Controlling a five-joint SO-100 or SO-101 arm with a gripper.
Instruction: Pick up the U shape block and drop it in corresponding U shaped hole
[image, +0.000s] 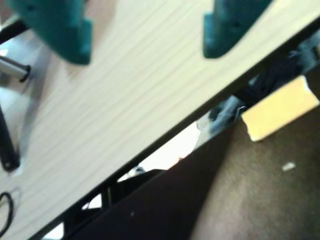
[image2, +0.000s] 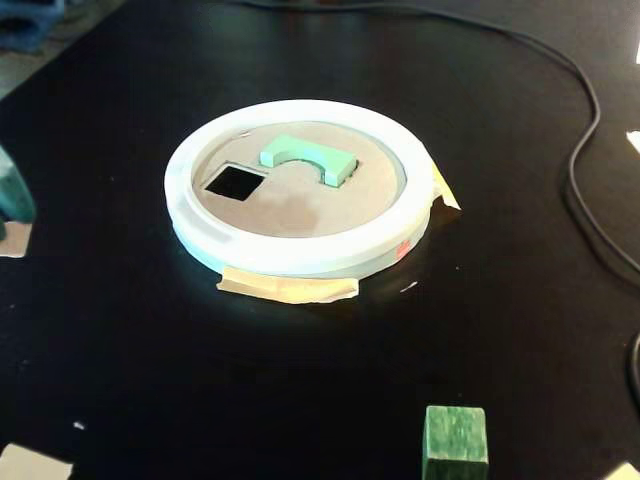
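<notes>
U shape block (image2: 307, 158): pale mint, notched, sitting in the tan disc (image2: 300, 205), white-rimmed, mid-bench.
Bench (image2: 150, 350): black, cable trailing along the right edge.
End effector (image: 145, 47): teal fingers apart, empty.

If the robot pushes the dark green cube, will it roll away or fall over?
Probably neither. The dark green cube has flat faces and sits squat on the black mat, so it should slide, not roll. It looks like solid painted wood, so likely stiff and fairly light.
</notes>
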